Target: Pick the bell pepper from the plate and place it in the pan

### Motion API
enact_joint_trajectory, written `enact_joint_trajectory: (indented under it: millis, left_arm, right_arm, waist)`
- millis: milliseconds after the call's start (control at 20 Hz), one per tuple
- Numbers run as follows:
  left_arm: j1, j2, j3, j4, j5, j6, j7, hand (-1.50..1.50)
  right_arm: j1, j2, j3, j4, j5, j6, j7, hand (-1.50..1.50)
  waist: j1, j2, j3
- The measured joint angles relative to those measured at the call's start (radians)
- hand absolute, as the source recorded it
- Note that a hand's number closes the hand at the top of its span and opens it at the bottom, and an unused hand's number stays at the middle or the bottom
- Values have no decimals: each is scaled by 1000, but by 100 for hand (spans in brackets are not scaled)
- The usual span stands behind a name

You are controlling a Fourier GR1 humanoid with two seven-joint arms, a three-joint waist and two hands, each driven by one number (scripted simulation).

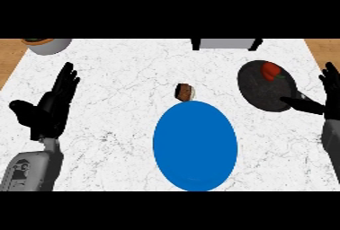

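one plate (196,143), one pan (260,92), one bell pepper (271,70), one brown item (185,92), one left hand (50,110), one right hand (330,90).

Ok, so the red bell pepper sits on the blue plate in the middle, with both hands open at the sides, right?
Not quite: the head view shows the red bell pepper lying in the dark pan at the right, not on the blue plate. The left hand and right hand are open at the sides.

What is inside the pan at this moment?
A red bell pepper lies inside the pan, near its far rim; nothing else shows in it. The thumb of the right hand hides part of the pan's near right edge.
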Motion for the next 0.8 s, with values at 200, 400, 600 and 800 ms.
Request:
enact_joint_trajectory:
  millis: [200, 400, 600, 800]
  left_arm:
    - [44, -7, 3, -23, -11, 17, -4, 0]
    - [61, 5, 20, -33, -2, 8, -4, 0]
    - [57, 4, 28, -14, -5, 12, -11, 0]
    - [61, 17, 35, -25, 0, 3, 4, 0]
  right_arm:
    - [90, -9, -1, -86, -55, 152, -33, -150]
    - [215, 4, 11, -233, -101, 254, -38, -150]
    - [367, 38, 19, -419, -147, 328, -20, -150]
    - [519, 90, 36, -670, -193, 380, 80, -150]
  waist:
    - [-23, -10, -2]
    - [-41, -17, -4]
    - [-55, -19, -6]
    - [-54, -18, -6]
